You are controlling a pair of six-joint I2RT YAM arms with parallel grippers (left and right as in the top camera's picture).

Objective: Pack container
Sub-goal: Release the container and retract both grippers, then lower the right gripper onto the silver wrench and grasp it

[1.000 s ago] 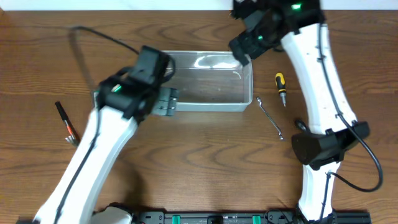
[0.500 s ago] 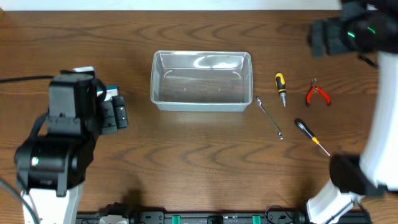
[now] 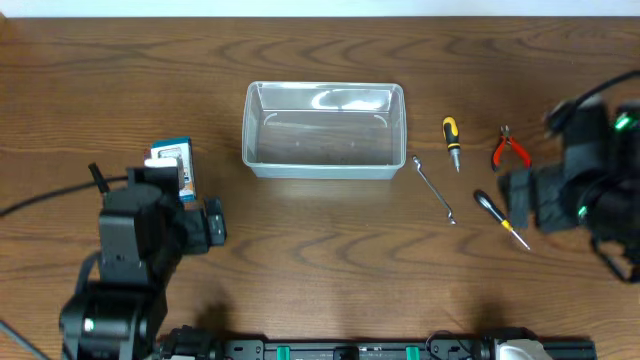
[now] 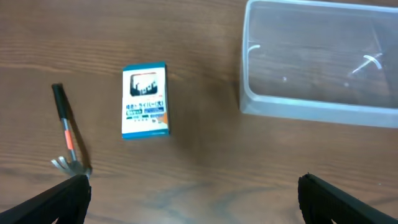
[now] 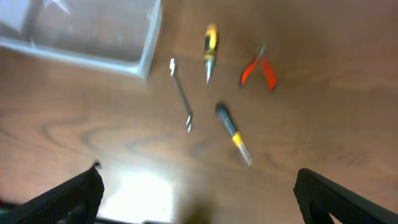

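Overhead view: the container [image 3: 325, 172] sits far-centre on the desk [image 3: 320, 270] and is empty, so packing appears not yet begun. Left of it lies a blue-and-white box [image 3: 172, 165]. To its right lie a yellow-handled screwdriver [image 3: 452, 140], a wrench [image 3: 434, 188], red pliers [image 3: 510, 150] and a black-handled screwdriver [image 3: 498, 218]. Left hand [image 4: 199, 199] hovers near-left and right hand [image 5: 205, 196] near-right, both above the desk, jaws spread wide, holding nothing.
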